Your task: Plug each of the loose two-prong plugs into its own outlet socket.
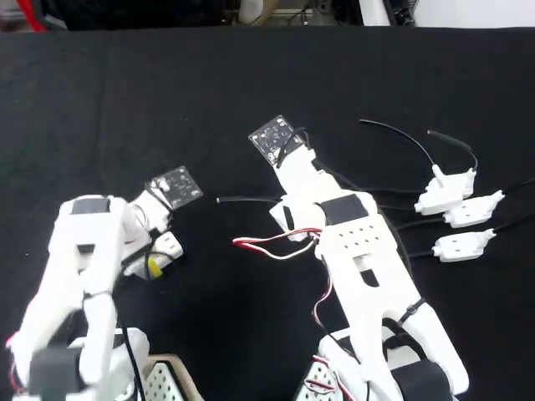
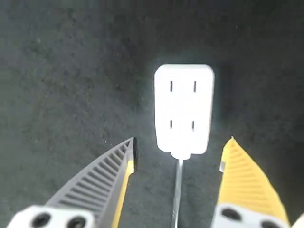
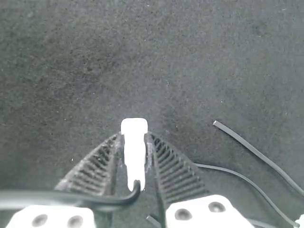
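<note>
A black table [image 1: 125, 100] fills the high view. The right arm [image 1: 359, 242] runs from the lower right edge up to the centre of the frame. The left arm [image 1: 79, 276] stands in the lower left, bent toward the middle.

At the right edge of the high view three white pieces [image 1: 460, 213] lie close together, each with a black cord. I cannot tell whether they are outlets or joined plugs. Thin black cords [image 1: 401, 138] curve over the cloth above them.

A white outlet [image 2: 184, 109] lies flat on the cloth at centre left of the high view, just ahead of the left arm's tip. Its two pairs of slots face up and its cord trails back under the wrist. The left gripper [image 2: 182, 139] hangs over the outlet's cord end with its fingers wide apart, one grey and one yellow, not touching it.

The right gripper [image 3: 134, 137] is clamped on a small white plug [image 3: 134, 128], whose rounded end juts out past the fingertips. Its black cord [image 3: 71, 202] loops back across the wrist. Two more cords [image 3: 256, 152] lie on the cloth beside it.
</note>
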Controlling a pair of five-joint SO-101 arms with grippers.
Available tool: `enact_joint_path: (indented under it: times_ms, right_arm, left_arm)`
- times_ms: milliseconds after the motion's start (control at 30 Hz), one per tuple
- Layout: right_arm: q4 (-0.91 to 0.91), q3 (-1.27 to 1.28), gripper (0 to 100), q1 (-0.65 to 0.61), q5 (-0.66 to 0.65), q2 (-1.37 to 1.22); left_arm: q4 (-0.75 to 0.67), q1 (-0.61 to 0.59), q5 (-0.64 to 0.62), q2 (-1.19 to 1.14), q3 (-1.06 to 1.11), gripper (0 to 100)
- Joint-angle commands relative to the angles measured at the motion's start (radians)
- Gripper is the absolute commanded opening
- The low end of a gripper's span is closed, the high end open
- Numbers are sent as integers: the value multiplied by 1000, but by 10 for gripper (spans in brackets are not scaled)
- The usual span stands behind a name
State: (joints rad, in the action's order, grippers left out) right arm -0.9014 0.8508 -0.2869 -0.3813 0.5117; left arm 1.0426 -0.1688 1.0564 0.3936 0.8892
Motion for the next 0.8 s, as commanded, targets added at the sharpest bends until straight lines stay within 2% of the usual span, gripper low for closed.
enact_joint_path:
  times_ms: [0, 233, 367, 433, 600, 767]
  right_arm:
    - [17, -8, 11, 12, -5, 22]
    - [17, -8, 11, 14, -5, 22]
    - [17, -8, 11, 14, -5, 22]
    - [17, -10, 11, 15, -5, 22]
    - [17, -10, 11, 15, -5, 22]
    - [17, -10, 11, 15, -5, 22]
  left_arm:
    - [-17, 5, -3, -153, -108, 292]
    - [-121, 82, -77, -287, -143, 198]
    - [-104, 114, -120, -287, -196, 23]
    - [-78, 153, -132, -288, -228, 54]
    - [-71, 254, -181, -287, -294, 47]
    - [55, 262, -178, -244, -410, 47]
